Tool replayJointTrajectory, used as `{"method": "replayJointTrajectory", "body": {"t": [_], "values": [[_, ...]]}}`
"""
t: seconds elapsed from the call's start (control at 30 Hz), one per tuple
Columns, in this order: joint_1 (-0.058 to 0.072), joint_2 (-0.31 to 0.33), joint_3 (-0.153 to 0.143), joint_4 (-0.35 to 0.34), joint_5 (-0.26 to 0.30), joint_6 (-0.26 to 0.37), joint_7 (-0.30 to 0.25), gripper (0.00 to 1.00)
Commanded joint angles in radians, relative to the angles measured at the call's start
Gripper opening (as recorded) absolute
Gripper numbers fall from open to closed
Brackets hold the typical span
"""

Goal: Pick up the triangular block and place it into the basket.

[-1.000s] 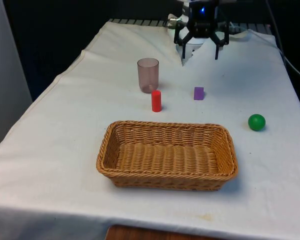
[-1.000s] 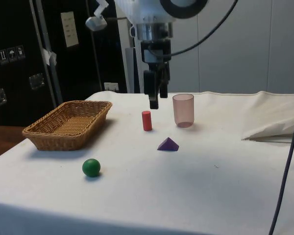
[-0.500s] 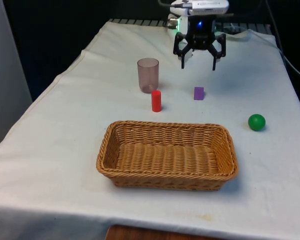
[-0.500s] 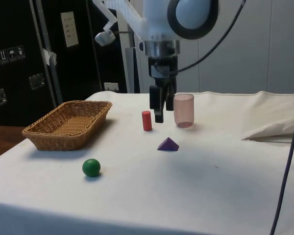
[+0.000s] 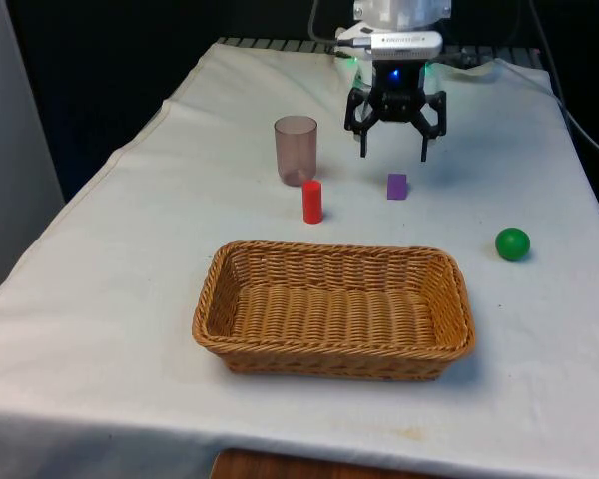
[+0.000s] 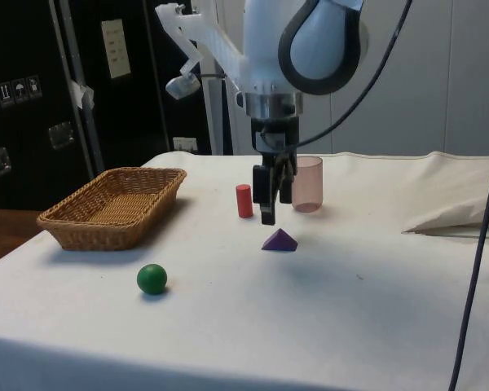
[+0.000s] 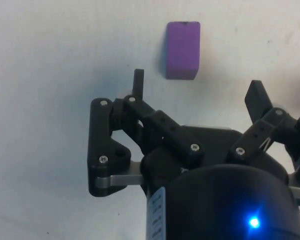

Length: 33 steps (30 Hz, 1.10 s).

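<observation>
Two fingers of the gripper [image 5: 394, 157] stand wide apart, holding nothing, above the white cloth. The purple triangular block [image 5: 397, 186] lies on the cloth below the jaws and about under their midline; in the wrist view the block [image 7: 182, 49] sits just beyond the fingertip line, not yet between the fingers. In the side view the fingertips [image 6: 267, 218] hang just above and slightly to the basket side of the block's peak [image 6: 279, 240], apart from it.

Step in hand, as I read it: approach, grasp not yet made.

Risks from here:
- Descending straight down would likely land the tips to either side of the block, but the jaws could still nudge it.
- Closing on the sloped faces could squeeze the block out; which faces meet the fingers I cannot tell for certain.
- Red cylinder [image 5: 312, 201] and translucent cup [image 5: 296, 150] stand off to one side of the jaws, near enough to be clipped on a wide carry to the basket.
</observation>
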Motion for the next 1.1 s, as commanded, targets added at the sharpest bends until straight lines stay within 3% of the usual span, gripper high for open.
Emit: {"method": "replayJointTrajectory", "body": {"t": [0.0,0.13,0.17,0.2,0.4,0.43,0.47,0.7,0.73,0.77,0.8,1.0,1.03,1.07], "values": [[-0.007,-0.002,0.019,-0.003,0.038,0.01,-0.025,1.0],[-0.008,0.016,0.023,-0.004,0.035,0.03,-0.028,1.0],[0.0,0.022,0.003,0.001,0.0,0.019,-0.003,1.0],[-0.007,0.019,0.024,-0.004,0.034,0.033,-0.029,1.0],[-0.01,0.048,0.033,-0.001,0.033,0.058,-0.039,1.0],[0.0,0.054,0.011,0.001,0.0,0.05,-0.016,1.0],[-0.011,0.053,0.035,-0.001,0.033,0.063,-0.041,1.0],[-0.013,0.087,0.042,0.001,0.027,0.104,-0.043,1.0],[0.0,0.089,0.018,0.003,0.0,0.093,-0.023,1.0],[-0.013,0.091,0.042,0.002,0.026,0.109,-0.043,1.0],[-0.013,0.094,0.043,0.002,0.025,0.113,-0.043,1.0],[-0.011,0.116,0.047,0.003,0.019,0.142,-0.039,1.0],[0.0,0.117,0.026,0.004,0.0,0.132,-0.027,1.0],[-0.01,0.121,0.047,0.003,0.017,0.148,-0.037,1.0]]}}
